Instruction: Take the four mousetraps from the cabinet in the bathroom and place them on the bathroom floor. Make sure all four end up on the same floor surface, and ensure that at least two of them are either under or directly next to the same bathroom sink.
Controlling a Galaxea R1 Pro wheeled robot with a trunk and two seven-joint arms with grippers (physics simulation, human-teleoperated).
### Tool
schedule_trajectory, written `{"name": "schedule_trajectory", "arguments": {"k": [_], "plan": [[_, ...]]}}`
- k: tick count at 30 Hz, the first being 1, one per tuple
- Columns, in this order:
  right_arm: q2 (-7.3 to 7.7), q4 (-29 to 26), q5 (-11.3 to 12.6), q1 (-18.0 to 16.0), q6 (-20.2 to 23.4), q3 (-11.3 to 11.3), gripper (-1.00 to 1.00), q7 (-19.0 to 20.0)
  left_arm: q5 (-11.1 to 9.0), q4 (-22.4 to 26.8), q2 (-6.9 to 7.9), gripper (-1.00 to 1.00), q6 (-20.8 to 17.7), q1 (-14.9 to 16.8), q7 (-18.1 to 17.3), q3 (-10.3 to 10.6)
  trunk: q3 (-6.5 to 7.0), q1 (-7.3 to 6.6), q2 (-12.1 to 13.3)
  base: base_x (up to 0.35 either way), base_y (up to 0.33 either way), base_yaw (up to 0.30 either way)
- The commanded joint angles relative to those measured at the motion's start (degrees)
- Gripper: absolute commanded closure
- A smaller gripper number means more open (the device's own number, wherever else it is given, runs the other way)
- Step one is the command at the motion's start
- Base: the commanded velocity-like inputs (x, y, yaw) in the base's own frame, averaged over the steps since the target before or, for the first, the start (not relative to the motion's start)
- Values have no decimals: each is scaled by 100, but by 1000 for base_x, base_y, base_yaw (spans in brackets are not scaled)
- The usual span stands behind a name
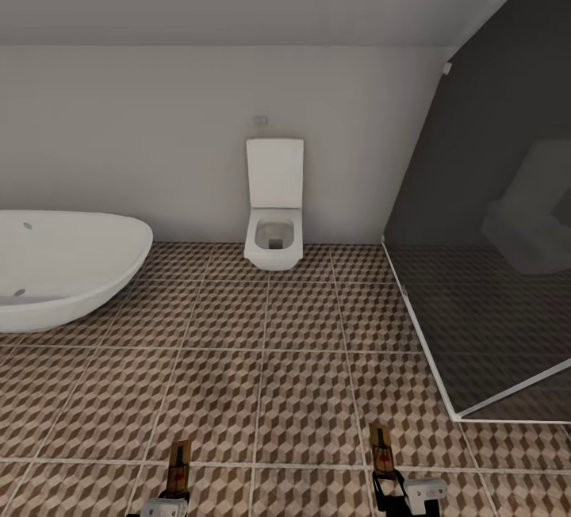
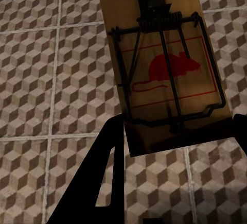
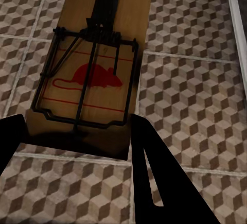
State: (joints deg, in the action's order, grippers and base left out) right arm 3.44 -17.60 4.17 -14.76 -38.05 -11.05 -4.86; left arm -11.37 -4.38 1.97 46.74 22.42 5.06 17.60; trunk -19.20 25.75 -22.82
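Observation:
Each hand carries one mousetrap, a tan board with black wire and a red mouse print, above the cube-patterned bathroom floor [image 1: 301, 390]. The left mousetrap [image 1: 180, 463] [image 2: 164, 69] sticks forward from my left gripper [image 1: 175, 495] [image 2: 175, 144], which is shut on its near end between dark fingers [image 2: 110, 183]. The right mousetrap [image 1: 382, 448] [image 3: 92, 74] is clamped the same way in my right gripper [image 1: 387, 485] [image 3: 77, 144], one finger [image 3: 154, 177] along its edge. The cabinet and the bathroom sink are out of view.
A white rounded bathtub [image 1: 63, 263] stands at the left. A white boxy toilet [image 1: 274, 224] is against the far wall. A dark glass shower enclosure [image 1: 492, 263] with a white floor rail [image 3: 237, 33] closes off the right side. Tiled floor stretches ahead.

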Motion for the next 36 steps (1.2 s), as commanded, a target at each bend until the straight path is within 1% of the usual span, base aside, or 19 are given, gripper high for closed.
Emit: {"name": "schedule_trajectory", "arguments": {"k": [1,6,17,24,36], "plan": [[4,2,65,-3,-18,-47,100,3,3,-19,-3,100,28,8,48,50,-9,3,-10,0,0,0],[0,2,66,-4,-18,-47,100,2,3,-17,-4,100,22,8,48,50,-9,3,-10,36,0,0],[-1,2,67,-7,-18,-47,100,2,-3,-11,-4,100,-59,8,48,50,-9,3,-10,262,0,0],[-1,2,67,-3,-18,-47,100,2,-6,-11,-4,100,-60,8,48,50,-9,3,-10,38,1,0],[-1,2,67,-2,-18,-47,100,2,-6,-11,-4,100,-60,8,48,42,-9,3,-10,219,117,0]]}}
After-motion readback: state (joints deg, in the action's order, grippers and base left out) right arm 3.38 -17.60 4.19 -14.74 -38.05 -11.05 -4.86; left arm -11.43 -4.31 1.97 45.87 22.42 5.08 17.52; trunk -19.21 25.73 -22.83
